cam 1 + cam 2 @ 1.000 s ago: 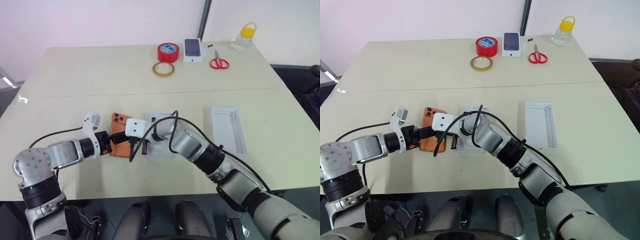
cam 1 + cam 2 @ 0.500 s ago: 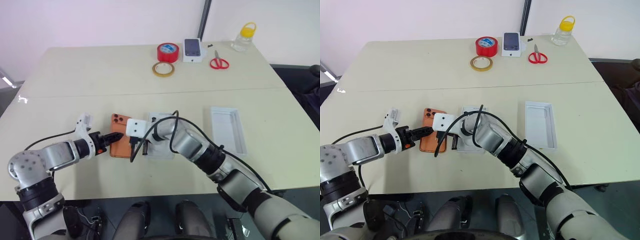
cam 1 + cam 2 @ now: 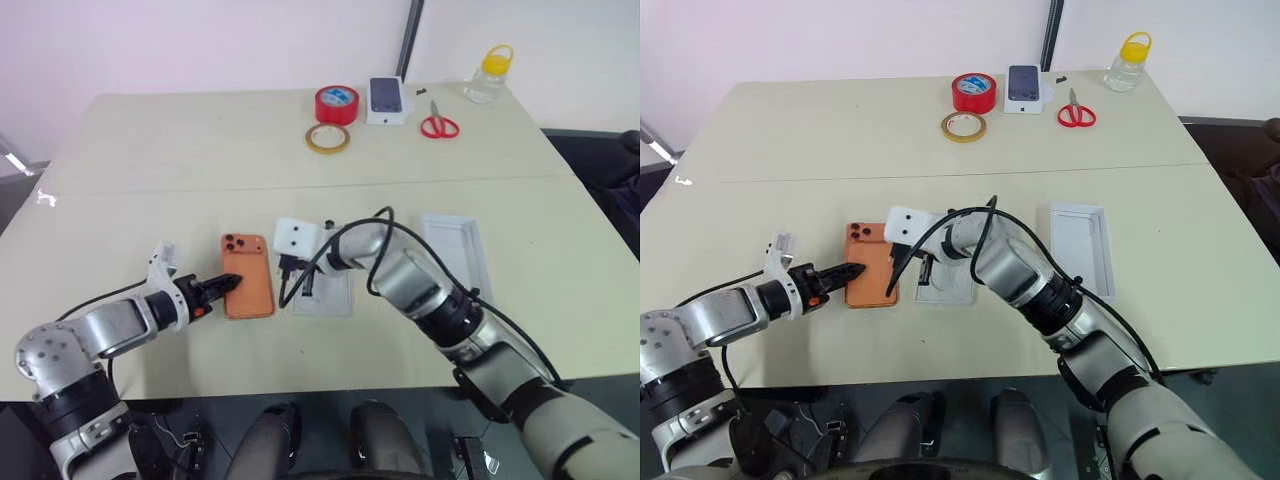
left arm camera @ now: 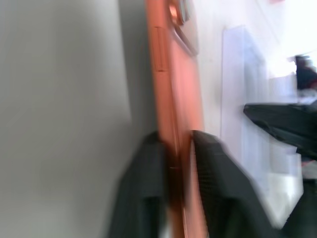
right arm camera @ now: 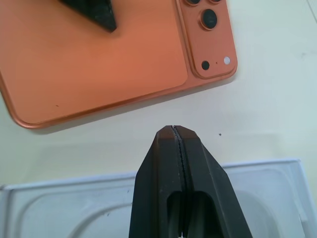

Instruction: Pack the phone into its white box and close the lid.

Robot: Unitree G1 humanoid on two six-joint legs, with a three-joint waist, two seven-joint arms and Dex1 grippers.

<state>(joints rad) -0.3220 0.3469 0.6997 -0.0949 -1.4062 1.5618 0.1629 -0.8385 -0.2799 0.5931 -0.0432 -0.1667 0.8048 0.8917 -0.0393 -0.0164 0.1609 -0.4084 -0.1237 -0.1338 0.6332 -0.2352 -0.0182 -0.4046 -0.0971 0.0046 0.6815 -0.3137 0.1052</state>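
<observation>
The copper-orange phone [image 3: 250,290] lies back up on the table, camera block at its far end. My left gripper [image 3: 226,285] reaches in from the left and is shut on the phone's near left edge [image 4: 174,148], one finger [image 4: 210,168] above and one below. My right gripper [image 5: 173,133] is shut and empty, hovering over the gap between the phone [image 5: 94,64] and a thin white insert [image 3: 328,297] with an oval recess. I cannot tell whether the white box lies under that insert. To the right lies a shallow white cover [image 3: 457,258], open side up and pale inside, seemingly the lid.
At the table's far edge stand a red tape roll [image 3: 336,104], a yellowish tape ring [image 3: 327,138], a small white box picturing a dark phone [image 3: 387,100], red scissors [image 3: 438,125] and a yellow-capped bottle [image 3: 487,73]. A black cable loops over my right arm.
My left gripper has gone from open to shut on the phone's edge. My right gripper has risen a little and moved right.
</observation>
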